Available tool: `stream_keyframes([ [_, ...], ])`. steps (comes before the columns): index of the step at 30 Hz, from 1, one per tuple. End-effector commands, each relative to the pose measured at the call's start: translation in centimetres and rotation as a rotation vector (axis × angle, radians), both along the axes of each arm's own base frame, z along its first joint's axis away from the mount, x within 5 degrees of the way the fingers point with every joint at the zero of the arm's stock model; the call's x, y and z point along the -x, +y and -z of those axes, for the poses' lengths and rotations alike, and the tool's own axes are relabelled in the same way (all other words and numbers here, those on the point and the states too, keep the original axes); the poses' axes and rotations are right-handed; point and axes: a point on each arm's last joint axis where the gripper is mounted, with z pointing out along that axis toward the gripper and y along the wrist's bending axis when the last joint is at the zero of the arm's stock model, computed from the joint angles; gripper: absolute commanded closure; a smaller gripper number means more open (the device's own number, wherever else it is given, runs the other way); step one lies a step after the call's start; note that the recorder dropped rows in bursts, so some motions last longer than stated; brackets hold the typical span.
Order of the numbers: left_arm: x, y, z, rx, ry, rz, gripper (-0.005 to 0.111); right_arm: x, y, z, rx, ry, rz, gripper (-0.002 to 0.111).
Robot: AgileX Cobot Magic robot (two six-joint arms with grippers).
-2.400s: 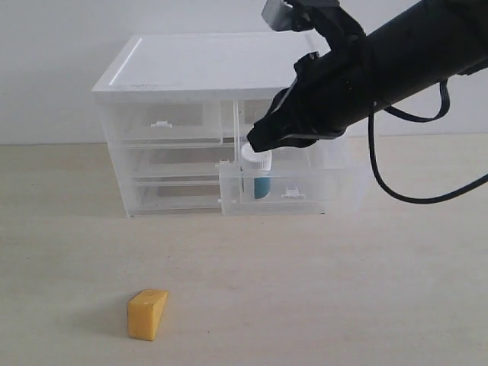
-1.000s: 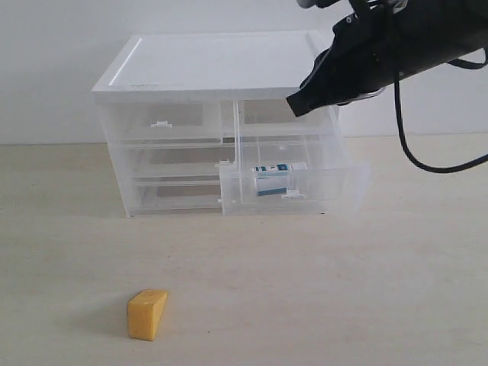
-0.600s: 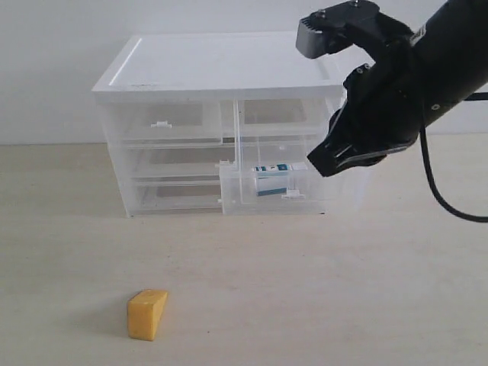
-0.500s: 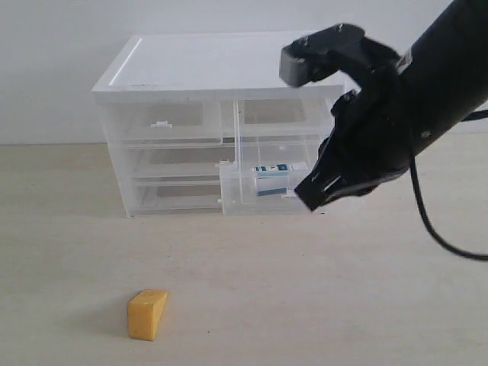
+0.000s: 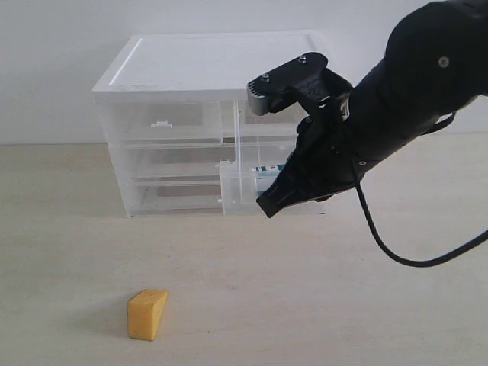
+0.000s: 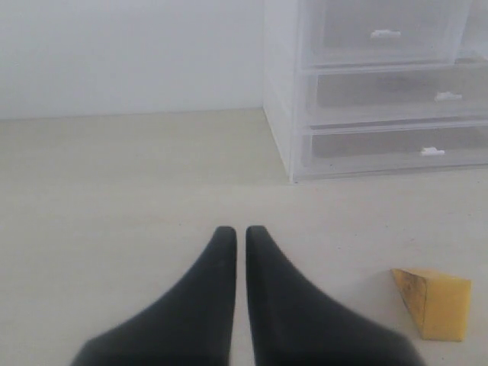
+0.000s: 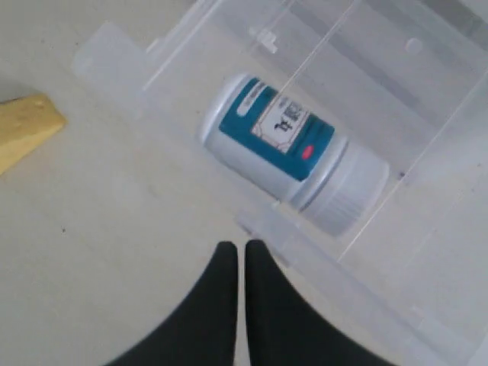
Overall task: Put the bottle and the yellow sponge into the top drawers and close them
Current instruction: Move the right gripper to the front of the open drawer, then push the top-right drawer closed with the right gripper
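The bottle lies on its side inside the pulled-out right top drawer; in the exterior view only a sliver of the bottle shows behind my right arm. My right gripper is shut and empty, its tips just in front of that drawer's front wall; the right gripper hangs well above the table. The yellow sponge rests on the table in front, well left of it. My left gripper is shut and empty, well above the table, with the yellow sponge off to one side. The left top drawer is shut.
The white-topped cabinet stands at the back against a pale wall; its two full-width lower drawers are shut. The right arm's black cable loops down to its right. Bare table lies between the sponge and the cabinet.
My right gripper is still shut and empty; the bottle, upright before, now lies on its side in the drawer. The arm rose, then swung down and left in front of the open drawer.
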Motion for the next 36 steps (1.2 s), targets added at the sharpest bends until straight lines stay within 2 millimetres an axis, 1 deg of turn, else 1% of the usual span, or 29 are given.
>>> stream_keyframes([
  [1,0.0,0.0,0.1,0.001,0.002,0.0,0.103,-0.7,0.2,0.0,-0.011,-0.073,-0.002,0.108],
  [10,0.0,0.0,0.1,0.001,0.002,0.0,0.103,-1.6,0.0,-0.7,0.024,-0.218,-0.006,0.108],
  [19,0.0,0.0,0.1,0.001,0.002,0.0,0.103,-2.2,0.4,-1.5,-0.031,-0.321,-0.018,0.108],
  [21,0.0,0.0,0.1,0.001,0.002,0.0,0.103,-2.4,0.6,-1.2,-0.038,-0.325,-0.023,0.108],
  [25,0.0,0.0,0.1,0.001,0.002,0.0,0.103,-3.2,0.8,0.0,-0.032,-0.313,-0.019,0.108],
  [27,0.0,0.0,0.1,0.001,0.002,0.0,0.103,-3.2,0.9,-0.2,-0.042,-0.332,-0.029,0.108],
  [29,0.0,0.0,0.1,0.001,0.002,0.0,0.103,-3.1,0.9,-1.2,-0.078,-0.381,-0.041,0.108],
  [32,0.0,0.0,0.1,0.001,0.002,0.0,0.103,-2.6,0.8,-3.5,-0.145,-0.456,-0.042,0.108],
  [34,0.0,0.0,0.1,0.001,0.002,0.0,0.103,-2.4,0.4,-5.0,-0.153,-0.467,-0.024,0.108],
  [36,0.0,0.0,0.1,0.001,0.002,0.0,0.103,-2.2,0.1,-5.8,-0.132,-0.44,0.001,0.108],
])
